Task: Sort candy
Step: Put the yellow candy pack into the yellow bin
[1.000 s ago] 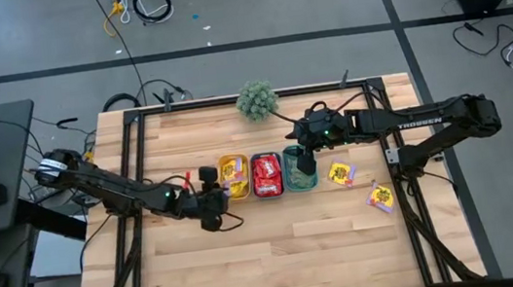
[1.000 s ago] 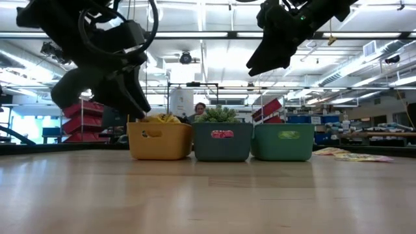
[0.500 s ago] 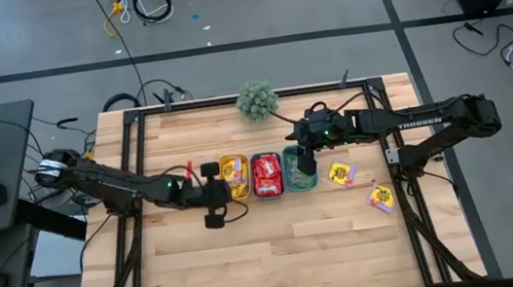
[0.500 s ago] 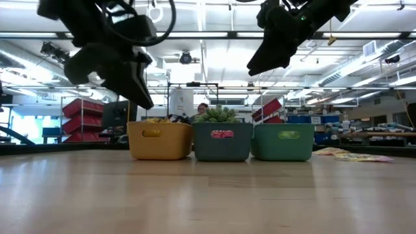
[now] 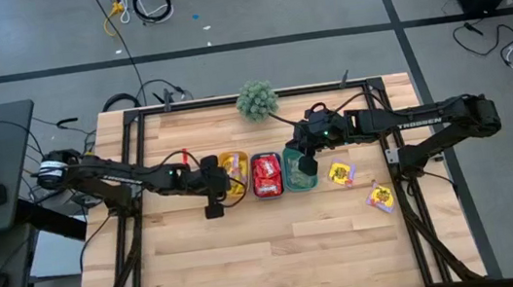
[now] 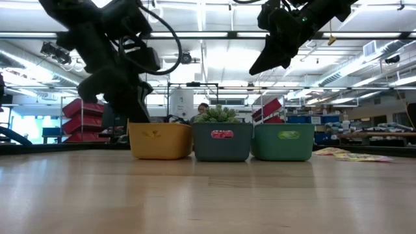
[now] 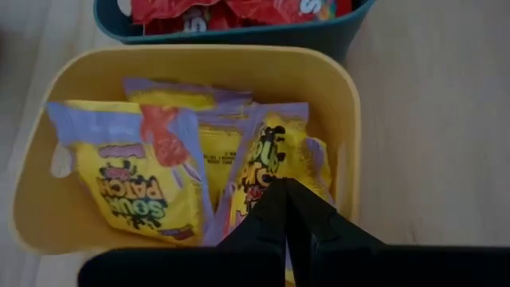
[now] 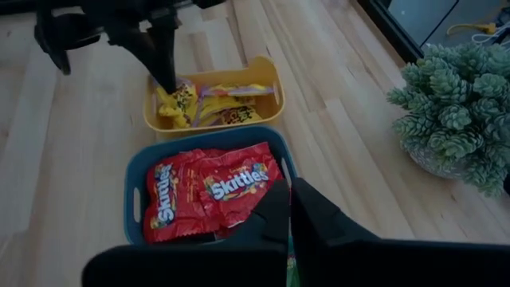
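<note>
Three trays stand side by side: a yellow one [image 5: 233, 178] with yellow candy packets [image 7: 135, 183], a teal one [image 5: 266, 175] with red packets [image 8: 231, 185], and a green one [image 5: 299, 172]. Two more yellow packets [image 5: 341, 172] [image 5: 381, 197] lie flat on the table to the right of the trays. My left gripper [image 7: 285, 190] is shut, with its tips over the yellow tray at about rim height [image 6: 140, 118]. My right gripper [image 8: 287, 187] is shut and hangs well above the green tray [image 6: 255, 70], holding nothing. My left gripper's shut fingertips [image 8: 167, 80] slant down from the table's left toward the yellow packets at the tray's near end [image 8: 179, 100]. I cannot tell whether they touch a packet. Nothing shows between the fingers.
A spiky green plant ball [image 5: 256, 99] stands at the table's far edge behind the trays. Bare wood lies along the near half of the table [image 5: 271, 259]. Dark frame rails [image 5: 133, 178] run along the table's left and right sides.
My left gripper has moved only a little at the yellow tray, rolling its wrist, and its fingers have shut. My right gripper has stayed above the green tray and has shut. The candy in the yellow tray has shifted down below the rim.
</note>
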You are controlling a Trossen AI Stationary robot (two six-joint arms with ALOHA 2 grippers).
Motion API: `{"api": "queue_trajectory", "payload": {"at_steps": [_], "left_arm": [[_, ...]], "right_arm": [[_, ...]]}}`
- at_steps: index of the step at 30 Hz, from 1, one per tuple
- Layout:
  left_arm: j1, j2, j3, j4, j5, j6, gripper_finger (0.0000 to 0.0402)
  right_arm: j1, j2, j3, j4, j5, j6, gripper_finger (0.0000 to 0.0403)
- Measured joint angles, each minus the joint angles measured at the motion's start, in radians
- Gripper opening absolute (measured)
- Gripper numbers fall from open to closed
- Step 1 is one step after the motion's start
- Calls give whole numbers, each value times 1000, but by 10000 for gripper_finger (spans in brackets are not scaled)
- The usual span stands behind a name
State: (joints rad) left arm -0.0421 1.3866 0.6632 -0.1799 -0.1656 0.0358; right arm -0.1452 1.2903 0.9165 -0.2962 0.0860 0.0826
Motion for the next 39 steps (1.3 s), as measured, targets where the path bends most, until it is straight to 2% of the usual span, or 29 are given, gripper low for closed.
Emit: {"api": "queue_trajectory", "payload": {"at_steps": [6, 13, 18, 23, 28, 33, 39], "left_arm": [[22, 3, -32, 57, 3, 6, 1], [31, -1, -24, 48, 3, 6, 0], [28, -44, 9, 50, 3, 10, 0], [29, -113, -14, 84, 56, -7, 0], [29, -177, -110, 259, 96, -20, 0], [29, -218, -218, 481, 116, -44, 0], [29, -224, -310, 698, 119, -67, 0]], "right_arm": [[0, 0, 0, 0, -1, 0, 14], [0, 0, 0, -1, -1, 0, 24], [0, 0, 0, -4, -1, 0, 33], [5, -3, 0, -13, 4, -36, 40], [13, -4, -64, 83, 19, -60, 23], [15, -4, -180, 260, 22, -51, 2], [19, -20, -299, 350, 19, 32, 11]]}}
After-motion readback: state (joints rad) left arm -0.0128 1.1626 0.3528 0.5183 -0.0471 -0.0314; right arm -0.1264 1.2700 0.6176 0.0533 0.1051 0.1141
